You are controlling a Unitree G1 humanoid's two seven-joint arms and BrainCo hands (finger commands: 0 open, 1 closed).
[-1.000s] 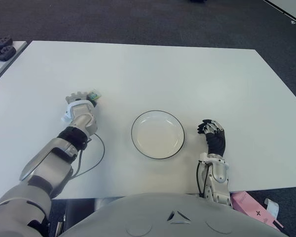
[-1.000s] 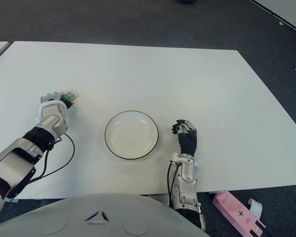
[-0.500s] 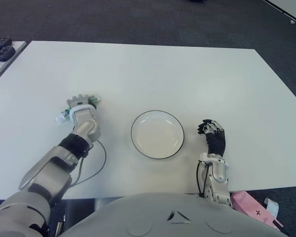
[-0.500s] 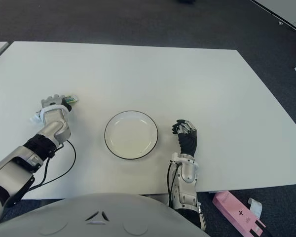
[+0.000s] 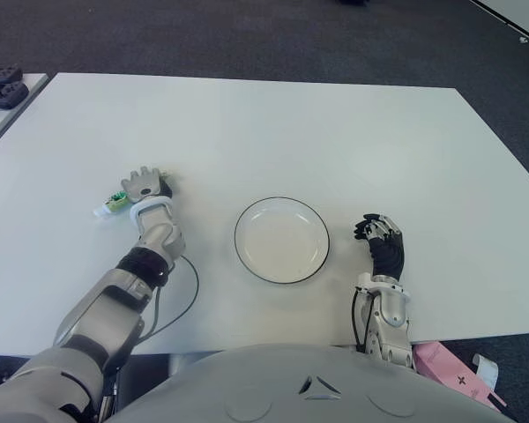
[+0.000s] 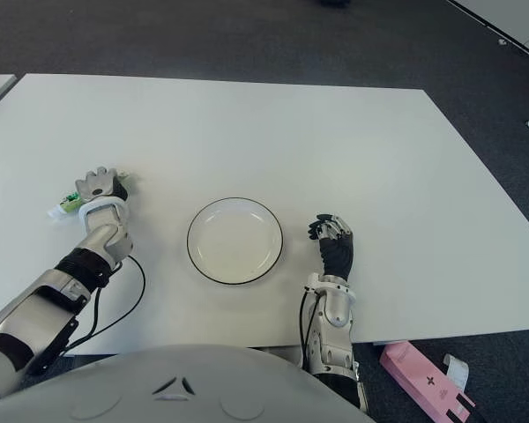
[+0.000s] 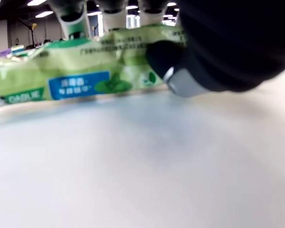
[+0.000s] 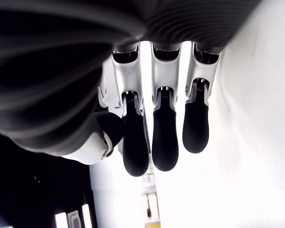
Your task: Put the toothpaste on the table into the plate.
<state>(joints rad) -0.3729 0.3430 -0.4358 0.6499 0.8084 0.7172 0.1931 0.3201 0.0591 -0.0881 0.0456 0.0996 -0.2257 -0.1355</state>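
**Left robot hand over the toothpaste, grip not yet proven**

Your left robot hand (image 5: 146, 187) sits on top of the toothpaste (image 5: 114, 203), which lies flat on the table (image 5: 282, 123). The cap end pokes out on the side of the robot hand away from the plate (image 5: 281, 239). The plate itself is well apart, on the thumb side, and nothing is in it.

Treat the tube as light, soft and a little slick: it will likely buckle or squirt out if you squeeze the middle hard. The firmer shoulder near the cap looks like the better hold, with fingers across the width.

The eye views show only the back of the robot hand covering the tube. The left wrist view fills in the rest: fingers (image 7: 70, 14) drape over the far edge of the green tube, the thumb (image 7: 166, 59) presses its near face, and the tube is down on the table. So the fingers are curled against it, but you cannot tell whether the pinch is secure.

Your right robot hand (image 6: 335, 245) shows just beside the plate, opposite the left one, fingers loosely curled around nothing.
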